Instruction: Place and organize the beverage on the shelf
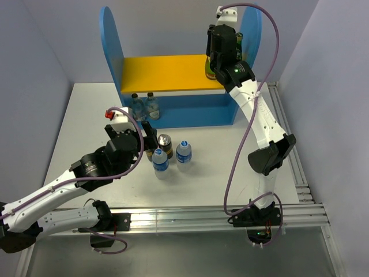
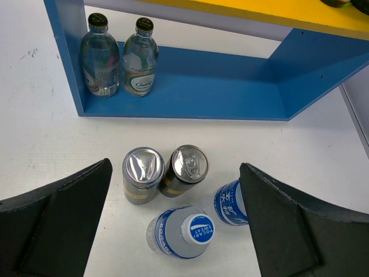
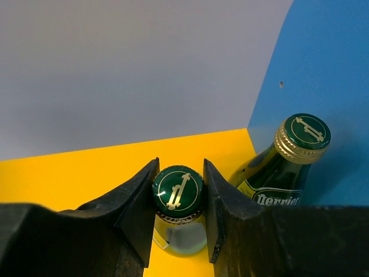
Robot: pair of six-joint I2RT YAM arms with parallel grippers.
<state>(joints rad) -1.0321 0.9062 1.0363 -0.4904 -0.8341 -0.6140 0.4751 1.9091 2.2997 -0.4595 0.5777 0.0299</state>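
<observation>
The shelf (image 1: 173,72) stands at the back. My right gripper (image 3: 180,165) is at the right end of its yellow board (image 3: 86,173), opening around the cap of a green glass bottle (image 3: 179,191) standing there. A second green bottle (image 3: 291,153) stands just right of it, against the blue side panel. My left gripper (image 2: 176,173) is wide open above the table. Below it stand two dark cans (image 2: 142,170) (image 2: 188,167) and two blue-labelled plastic bottles (image 2: 184,231) (image 2: 230,202). In the top view the group (image 1: 165,151) is in front of the shelf.
Two clear glass bottles with dark caps (image 2: 99,57) (image 2: 140,60) stand at the left end of the blue lower tier (image 2: 202,86). Grey walls close in the table on both sides. A metal rail (image 1: 219,210) runs along the near edge.
</observation>
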